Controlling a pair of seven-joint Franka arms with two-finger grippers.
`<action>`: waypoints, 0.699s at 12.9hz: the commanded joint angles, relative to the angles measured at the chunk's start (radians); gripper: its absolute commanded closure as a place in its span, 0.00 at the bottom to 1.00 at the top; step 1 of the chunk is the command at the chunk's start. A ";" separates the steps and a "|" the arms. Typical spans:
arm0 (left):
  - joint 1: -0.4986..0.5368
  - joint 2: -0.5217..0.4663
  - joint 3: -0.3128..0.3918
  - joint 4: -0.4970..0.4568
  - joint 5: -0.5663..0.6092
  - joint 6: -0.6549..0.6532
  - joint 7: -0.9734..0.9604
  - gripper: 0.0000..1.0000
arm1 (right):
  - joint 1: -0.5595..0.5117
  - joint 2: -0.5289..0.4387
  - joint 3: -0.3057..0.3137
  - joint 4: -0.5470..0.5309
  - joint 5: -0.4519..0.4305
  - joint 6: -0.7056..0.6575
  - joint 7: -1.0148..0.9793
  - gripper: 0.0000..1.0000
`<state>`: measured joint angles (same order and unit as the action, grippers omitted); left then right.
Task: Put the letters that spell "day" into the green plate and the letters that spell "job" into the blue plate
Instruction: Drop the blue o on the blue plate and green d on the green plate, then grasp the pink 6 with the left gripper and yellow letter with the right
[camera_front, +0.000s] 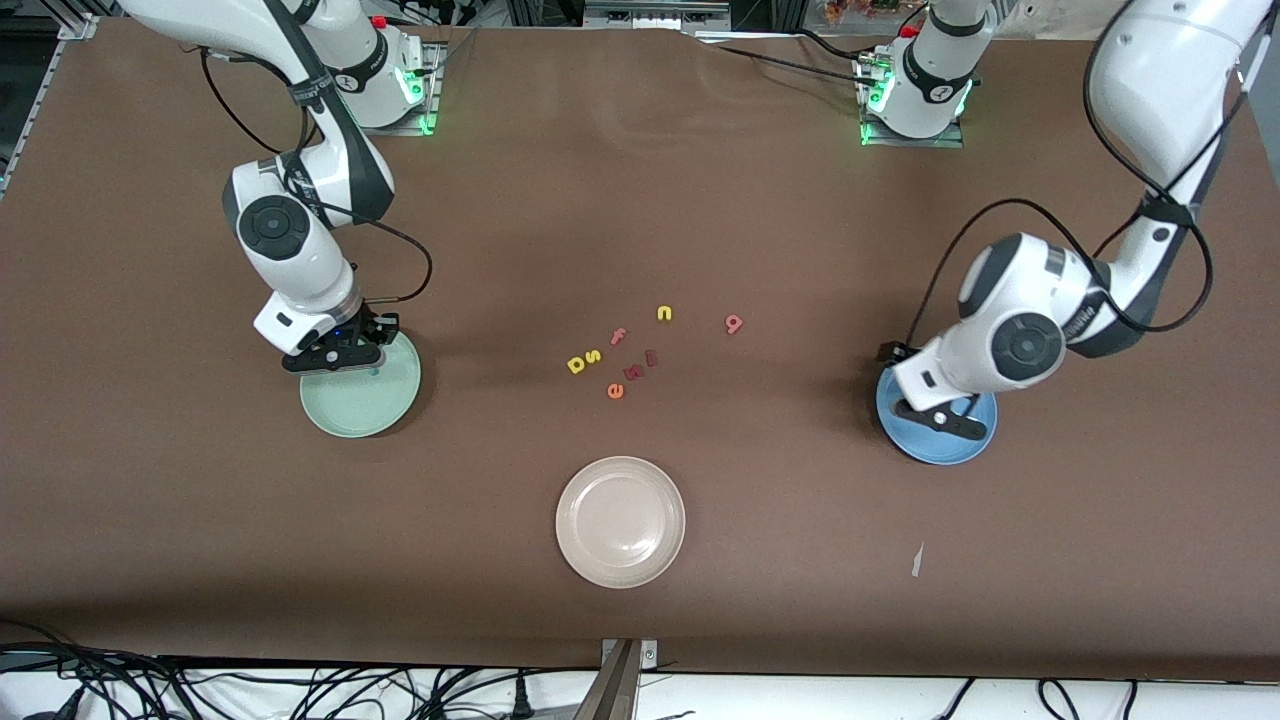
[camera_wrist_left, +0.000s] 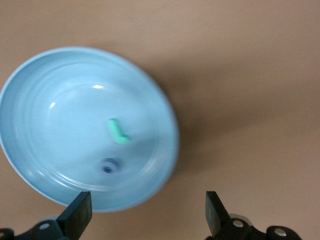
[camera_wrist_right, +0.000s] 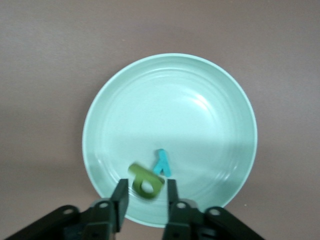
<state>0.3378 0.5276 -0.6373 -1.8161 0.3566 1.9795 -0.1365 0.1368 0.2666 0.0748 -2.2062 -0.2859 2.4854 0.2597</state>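
L gripper (camera_wrist_left: 145, 215) over blue plate (camera_front: 975, 440) rim, jaws wide, empty. R gripper (camera_wrist_right: 145, 192) over green plate (camera_wrist_right: 125, 110) edge, jaws just apart beside dark green d (camera_wrist_right: 146, 181).

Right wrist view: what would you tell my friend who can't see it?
The right gripper hangs over the green plate, its fingers parted around a dark green letter d. A teal Y already lies in the plate beside it, with brown table all around.
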 joint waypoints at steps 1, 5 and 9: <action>0.007 -0.051 -0.085 -0.009 -0.039 -0.031 -0.086 0.00 | 0.003 -0.021 0.017 -0.004 0.001 -0.031 0.042 0.39; -0.005 -0.049 -0.140 -0.029 -0.157 -0.022 -0.204 0.00 | 0.073 0.052 0.121 0.115 0.002 -0.063 0.334 0.39; -0.137 0.000 -0.151 -0.077 -0.096 0.063 -0.490 0.00 | 0.208 0.207 0.122 0.296 0.016 -0.063 0.626 0.39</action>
<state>0.2473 0.5034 -0.7863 -1.8618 0.2244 1.9823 -0.5090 0.3184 0.3757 0.2019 -2.0262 -0.2804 2.4447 0.8036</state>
